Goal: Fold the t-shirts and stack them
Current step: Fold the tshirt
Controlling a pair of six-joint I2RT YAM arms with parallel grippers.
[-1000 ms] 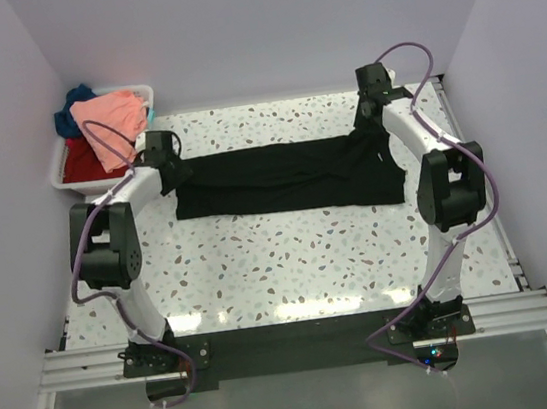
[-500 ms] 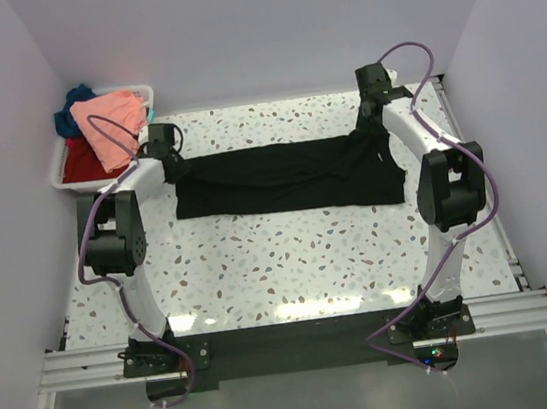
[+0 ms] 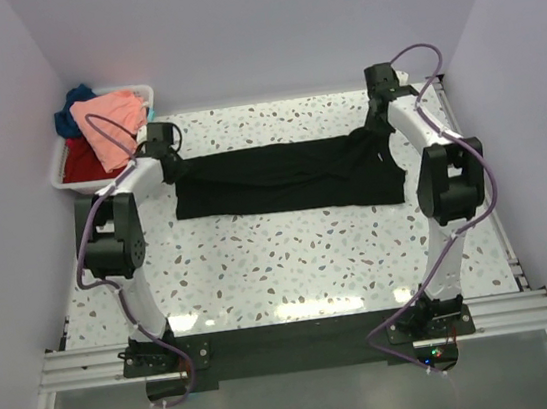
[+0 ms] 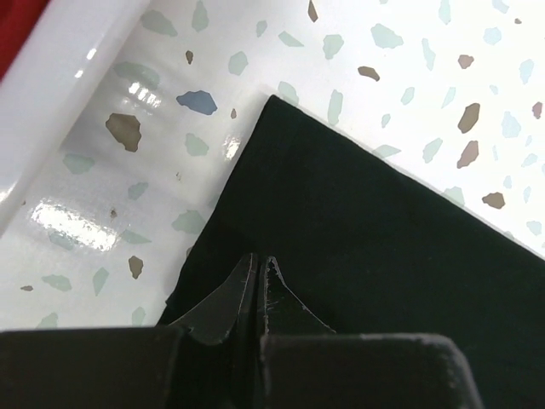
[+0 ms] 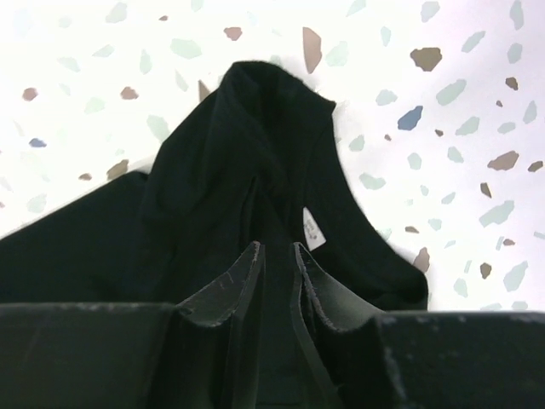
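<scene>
A black t-shirt (image 3: pixel 285 178) lies spread in a long band across the table. My left gripper (image 3: pixel 169 164) sits at the shirt's far left corner; in the left wrist view the gripper (image 4: pixel 258 261) is shut, its tips pinched on the edge of the black cloth (image 4: pixel 375 230). My right gripper (image 3: pixel 377 126) is at the far right end by the neck. In the right wrist view it (image 5: pixel 277 249) is slightly open over a raised ridge of the black t-shirt (image 5: pixel 255 145), with the white neck label (image 5: pixel 313 228) just to its right. Salmon-pink (image 3: pixel 111 120), red (image 3: pixel 81 161) and dark blue (image 3: pixel 73 100) t-shirts lie heaped in the bin.
A white plastic bin (image 3: pixel 61 174) stands at the table's back left corner, close to my left gripper; its wall (image 4: pixel 60 77) shows in the left wrist view. Lilac walls close in the speckled table (image 3: pixel 291 263) on three sides.
My left gripper moved back to the shirt's far left corner and closed there. My right gripper shifted slightly right and back.
</scene>
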